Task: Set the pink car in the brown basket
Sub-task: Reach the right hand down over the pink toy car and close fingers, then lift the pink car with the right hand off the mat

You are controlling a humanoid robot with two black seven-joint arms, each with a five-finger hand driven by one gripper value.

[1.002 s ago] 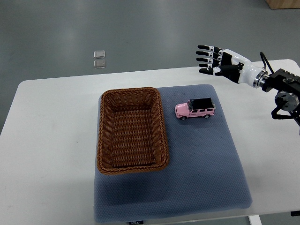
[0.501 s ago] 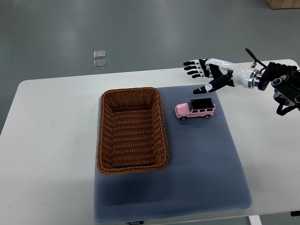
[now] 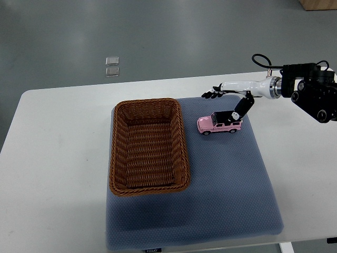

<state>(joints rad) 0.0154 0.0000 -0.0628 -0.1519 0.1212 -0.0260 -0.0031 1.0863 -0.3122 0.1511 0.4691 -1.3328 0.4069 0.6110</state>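
You could not see, from this steep angle, whether the right hand (image 3: 227, 100) actually touched the pink car (image 3: 219, 122). Its four fingers (image 3: 211, 94) were stretched flat and seen nearly edge-on, pointing left across the table, while the thumb (image 3: 240, 108) hung down over the car's black roof at its right end. Nothing was closed between thumb and fingers, so the hand read as spread wide and holding nothing; whether the thumb tip rested on the roof or hovered just above it, you could not tell. The black wrist block and its cable were cut off by the right edge of the picture, and no left arm showed at all.

The car was a boxy pink model with a black roof, dark side windows and small dark wheels, standing upright on its wheels. It sat on the blue-grey mat (image 3: 226, 190), near the mat's far edge and toward its right side, its length running across the table. It was outside the brown basket (image 3: 147, 146), just beside the basket's far right corner with a strip of mat between them.

The basket was woven, rectangular, open-topped and held nothing; it lay along the mat's left edge. Two small squares (image 3: 111, 66) on the floor beyond the table were too small to identify.
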